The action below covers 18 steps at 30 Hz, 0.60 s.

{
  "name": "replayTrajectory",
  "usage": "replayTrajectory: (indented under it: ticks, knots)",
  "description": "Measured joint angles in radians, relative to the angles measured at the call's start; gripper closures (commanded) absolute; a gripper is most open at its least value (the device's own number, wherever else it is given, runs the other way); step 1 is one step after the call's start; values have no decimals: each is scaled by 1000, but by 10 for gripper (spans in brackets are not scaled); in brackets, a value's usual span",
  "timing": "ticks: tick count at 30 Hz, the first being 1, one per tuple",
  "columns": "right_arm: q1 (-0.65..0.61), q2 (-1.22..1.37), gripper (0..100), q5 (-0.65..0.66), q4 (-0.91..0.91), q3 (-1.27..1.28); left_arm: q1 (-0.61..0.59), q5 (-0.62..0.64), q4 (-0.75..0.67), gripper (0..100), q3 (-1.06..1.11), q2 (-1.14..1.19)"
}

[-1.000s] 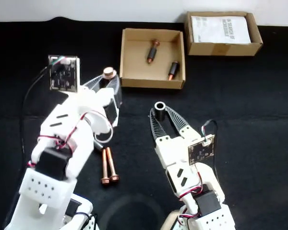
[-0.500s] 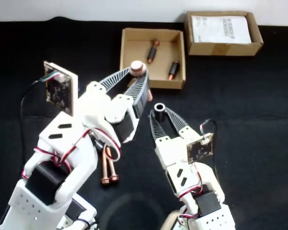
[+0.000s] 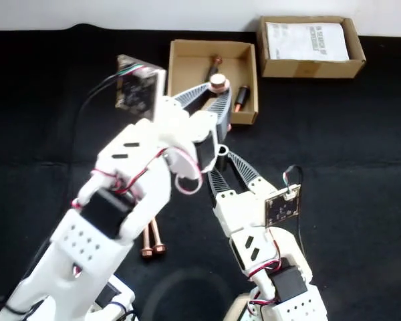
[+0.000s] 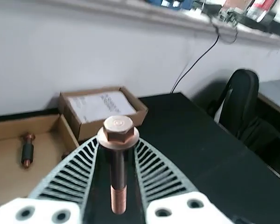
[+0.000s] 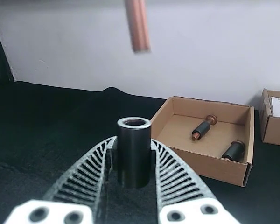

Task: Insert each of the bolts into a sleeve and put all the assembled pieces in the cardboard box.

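Left pincer (image 4: pixel 117 143) around upright bolt (image 4: pixel 117 179), apparently above sleeve (image 5: pixel 134 154) in right pincer (image 5: pixel 133 145).

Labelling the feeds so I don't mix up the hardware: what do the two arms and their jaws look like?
The left arm and right arm are white shells over black motors, with red and white wires looping outside. Each wrist carries a bare circuit board. The left gripper and right gripper have grey ribbed, tapering jaws on white bases.
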Motion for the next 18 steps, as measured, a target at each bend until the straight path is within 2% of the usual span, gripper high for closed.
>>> replayTrajectory:
  ticks: [9,18]
  knots:
    - [0,0,992,0,0,0,2,0,8,992,0,21]
    - [0,0,992,0,0,0,2,2,133,992,3,21]
